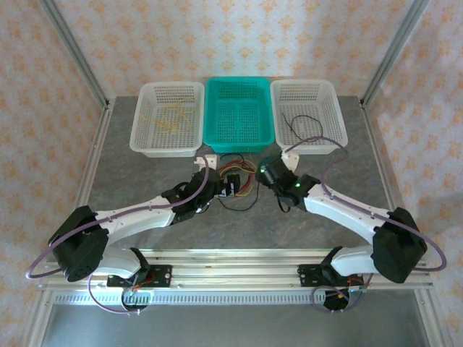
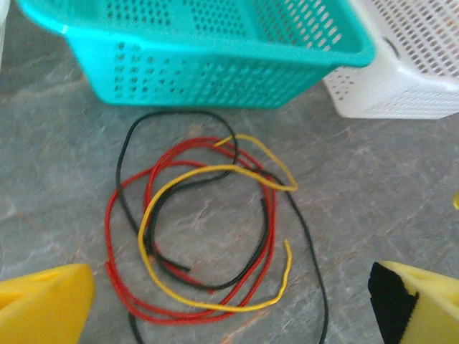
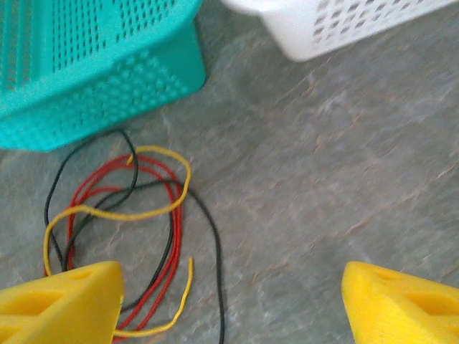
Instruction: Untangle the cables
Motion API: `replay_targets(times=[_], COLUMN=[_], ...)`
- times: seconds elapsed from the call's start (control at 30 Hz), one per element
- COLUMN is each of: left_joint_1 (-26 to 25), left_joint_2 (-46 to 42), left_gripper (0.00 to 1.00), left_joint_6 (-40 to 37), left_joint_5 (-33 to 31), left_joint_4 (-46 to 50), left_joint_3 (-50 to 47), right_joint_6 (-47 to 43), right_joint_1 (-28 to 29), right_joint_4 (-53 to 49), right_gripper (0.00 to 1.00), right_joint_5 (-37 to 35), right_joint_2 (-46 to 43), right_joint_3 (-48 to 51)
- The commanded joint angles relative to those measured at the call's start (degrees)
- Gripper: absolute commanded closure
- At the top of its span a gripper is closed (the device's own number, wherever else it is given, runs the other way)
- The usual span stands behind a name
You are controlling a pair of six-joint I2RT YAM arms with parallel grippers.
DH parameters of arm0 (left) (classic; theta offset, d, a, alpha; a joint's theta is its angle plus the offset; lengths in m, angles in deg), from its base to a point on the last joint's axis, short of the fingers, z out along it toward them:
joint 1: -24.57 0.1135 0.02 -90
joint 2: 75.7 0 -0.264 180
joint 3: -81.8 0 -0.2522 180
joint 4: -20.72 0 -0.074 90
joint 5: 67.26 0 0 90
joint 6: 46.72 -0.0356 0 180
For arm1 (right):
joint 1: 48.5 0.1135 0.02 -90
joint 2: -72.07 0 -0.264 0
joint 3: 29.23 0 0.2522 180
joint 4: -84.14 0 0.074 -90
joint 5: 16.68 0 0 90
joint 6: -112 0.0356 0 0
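Observation:
The cables lie as one tangle of red, yellow and black loops on the grey table just in front of the teal basket. My left gripper is at the tangle's left side and my right gripper at its right. In the left wrist view the cables lie flat between and beyond the yellow fingers, and the left gripper is open and holds nothing. In the right wrist view the cables lie by the left finger. The right gripper is open over the tangle's right edge.
Three baskets stand in a row at the back: a white basket with yellow cable inside, a teal basket, and a white basket with a black cable in it. The teal basket's wall stands close behind the tangle.

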Motion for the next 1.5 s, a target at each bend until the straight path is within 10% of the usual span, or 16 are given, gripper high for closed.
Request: replay_targets(times=[0.0, 0.6, 1.47], left_joint_1=[-0.27, 5.67, 11.2], left_joint_2=[-0.86, -7.58, -12.72], left_gripper=[0.01, 0.0, 0.01], left_joint_6=[6.33, 13.11, 8.17], left_joint_5=[-3.1, 1.6, 10.08], left_joint_4=[0.57, -1.38, -6.35], left_joint_3=[-0.81, -7.38, -10.92], right_joint_6=[4.7, 9.42, 15.83], right_joint_1=[2.73, 5.31, 6.56], right_joint_4=[-2.36, -5.62, -7.57], right_gripper=[0.24, 0.47, 0.55], right_joint_5=[-0.79, 3.32, 5.84], right_joint_2=[3.54, 16.91, 25.82], right_joint_3=[-0.82, -6.33, -9.43])
